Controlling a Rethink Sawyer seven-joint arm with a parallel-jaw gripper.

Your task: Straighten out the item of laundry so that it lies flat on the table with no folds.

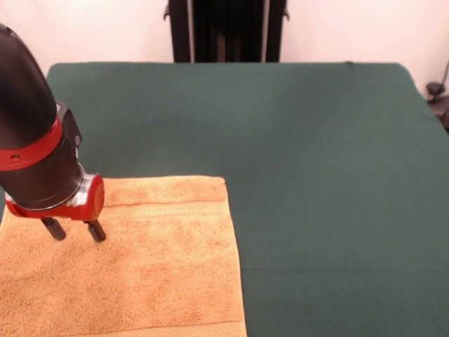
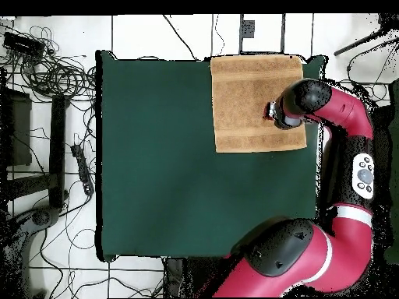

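Note:
The item of laundry (image 1: 140,267) is an orange-tan towel spread out at the table's near left corner in the front view, with a woven band across its far part. In the overhead view the towel (image 2: 249,101) lies at the table's top right, reaching the edge. My gripper (image 1: 74,232) hangs over the towel's left part, open, with nothing between its fingers (image 1: 96,230). Whether the tips touch the cloth I cannot tell. From above the gripper (image 2: 273,111) shows over the towel's right half. The table (image 1: 316,175) is covered in dark green cloth.
The robot's red arm (image 2: 343,109) curves along the table's right side in the overhead view. Cables (image 2: 54,70) lie tangled on the floor to the left of the table. A black stand (image 1: 226,31) rises behind the far edge in the front view.

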